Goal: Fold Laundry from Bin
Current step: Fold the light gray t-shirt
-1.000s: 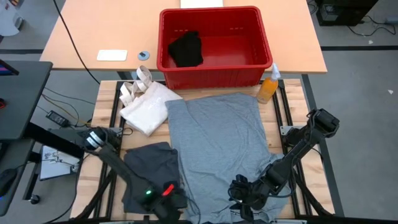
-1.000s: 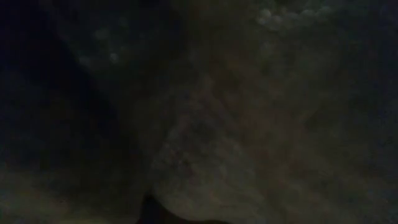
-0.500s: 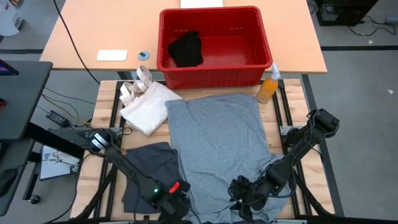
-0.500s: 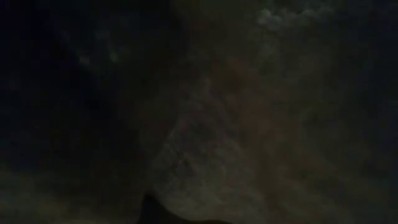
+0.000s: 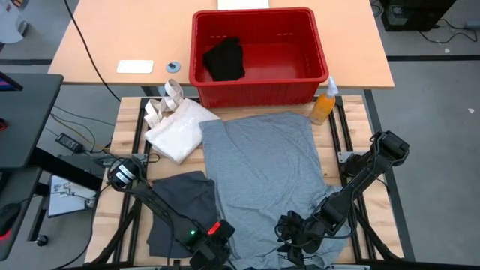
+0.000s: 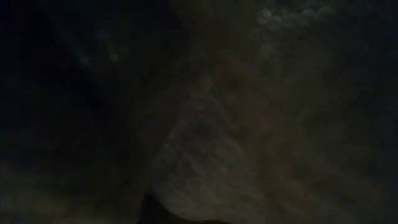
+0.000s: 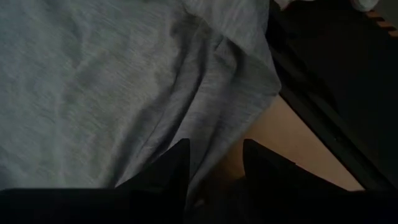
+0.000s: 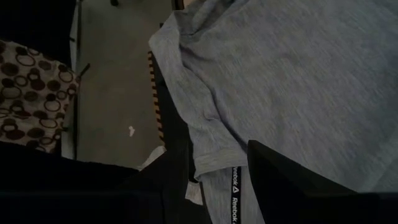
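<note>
A light grey shirt (image 5: 262,165) lies spread flat on the table, and its near end reaches the table's near edge. My left gripper (image 7: 214,165) is open at the shirt's near left corner, low over it (image 5: 214,244). My right gripper (image 8: 217,180) is open over the shirt's near edge, right of the middle (image 5: 294,238). Between its fingers shows a neck band (image 8: 233,199) with lettering. A dark charcoal piece (image 5: 180,202) lies folded flat on the table left of the shirt. A black piece (image 5: 225,58) lies in the red bin (image 5: 255,94). My left gripper's fingers (image 7: 177,168) stand on either side of the shirt's side edge (image 7: 208,146), slanting down; whether they touch the cloth I cannot tell. My right gripper's fingers (image 8: 280,174) stand on either side of the lettered neck band, slanting down; whether they touch it I cannot tell.
A cream tote bag (image 5: 176,127) lies at the far left of the table and an orange spray bottle (image 5: 324,105) stands beside the bin's right corner. A white card (image 5: 135,66) lies on the far desk. The low view is dark, with cloth close before it.
My left gripper has gone down at the grey shirt's near left corner, and it has rolled about its own pointing line. The shirt has stayed where it was.
</note>
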`<action>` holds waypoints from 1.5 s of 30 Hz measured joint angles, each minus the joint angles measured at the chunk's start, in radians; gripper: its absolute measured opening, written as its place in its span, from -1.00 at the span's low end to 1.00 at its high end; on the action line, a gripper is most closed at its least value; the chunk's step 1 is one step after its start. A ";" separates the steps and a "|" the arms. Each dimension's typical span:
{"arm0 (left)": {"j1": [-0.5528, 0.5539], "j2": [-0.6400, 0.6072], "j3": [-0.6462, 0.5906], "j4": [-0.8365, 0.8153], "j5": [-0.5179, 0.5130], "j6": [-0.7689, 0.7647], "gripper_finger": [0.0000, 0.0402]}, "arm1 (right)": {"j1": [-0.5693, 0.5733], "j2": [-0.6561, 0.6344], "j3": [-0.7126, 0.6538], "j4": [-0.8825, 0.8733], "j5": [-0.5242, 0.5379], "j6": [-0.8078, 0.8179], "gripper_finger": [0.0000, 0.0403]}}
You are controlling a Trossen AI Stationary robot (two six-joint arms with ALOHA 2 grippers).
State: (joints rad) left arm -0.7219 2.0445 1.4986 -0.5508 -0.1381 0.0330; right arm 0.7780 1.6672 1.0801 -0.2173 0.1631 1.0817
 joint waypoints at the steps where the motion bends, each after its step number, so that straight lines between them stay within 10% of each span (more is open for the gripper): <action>1: 0.001 0.003 0.000 0.008 0.005 0.001 -0.26 | 0.000 0.000 0.000 -0.001 0.000 0.000 -0.15; 12: 0.007 0.027 0.000 0.001 0.092 -0.006 -0.95 | 0.000 0.000 0.000 -0.003 0.023 -0.003 -0.15; 29: 0.017 -0.034 0.000 -0.011 0.060 -0.029 -0.98 | 0.000 0.000 0.000 -0.003 -0.019 -0.004 -0.15; 45: 0.018 0.026 0.000 0.001 0.080 0.092 -0.48 | 0.002 0.000 0.000 0.009 0.002 -0.003 -0.15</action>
State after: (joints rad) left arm -0.7040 2.0705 1.4986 -0.5497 -0.0582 0.1253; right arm 0.7799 1.6669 1.0801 -0.2085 0.1648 1.0790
